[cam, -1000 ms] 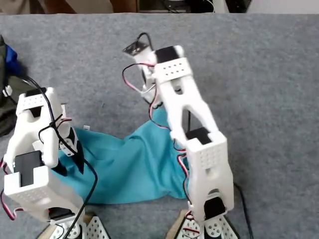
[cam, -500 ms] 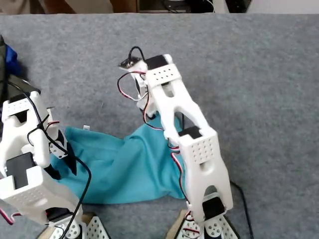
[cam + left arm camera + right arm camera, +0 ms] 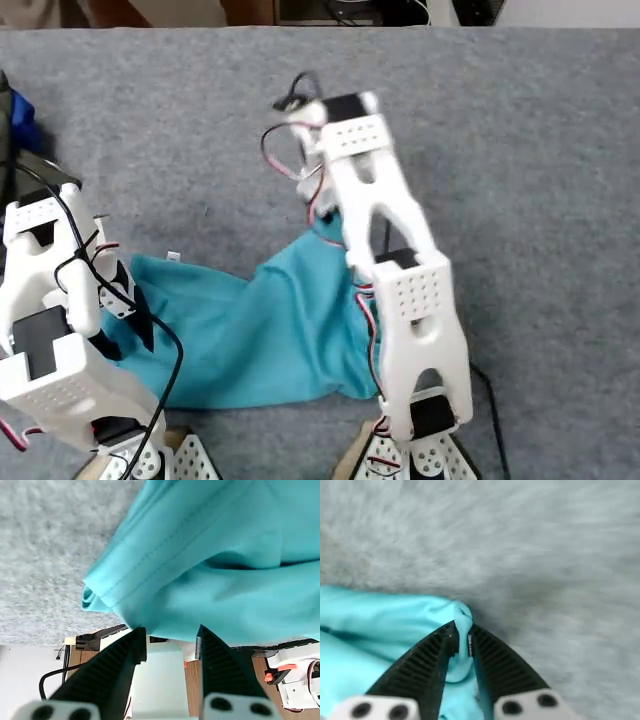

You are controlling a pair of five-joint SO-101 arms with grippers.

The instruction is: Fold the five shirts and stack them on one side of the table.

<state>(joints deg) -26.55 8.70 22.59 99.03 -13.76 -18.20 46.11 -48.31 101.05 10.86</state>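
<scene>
Currently the teal shirt (image 3: 250, 330) is lying crumpled and unfolded on the grey bench (image 3: 520, 150), with the two arm bases standing just off its near hem. The right claw (image 3: 461, 636) is clenching a small fold at the shirt's far corner, pinching the cloth between its tips close over the bench surface (the grip is taking in only a thin ridge of fabric). The left claw (image 3: 170, 632) is standing released at the shirt's left hem, fingers apart, with the stitched edge lying just past its tips and not between them.

Judgement: the work is sitting in the first fold of this shirt, at the corner-gathering part, and stacking is not yet begun. The next move is calling for the left claw to stay put, open, while the right claw alone is moving on and then letting go of the cloth. Risk: the thin pinch slipping out under tension.
</scene>
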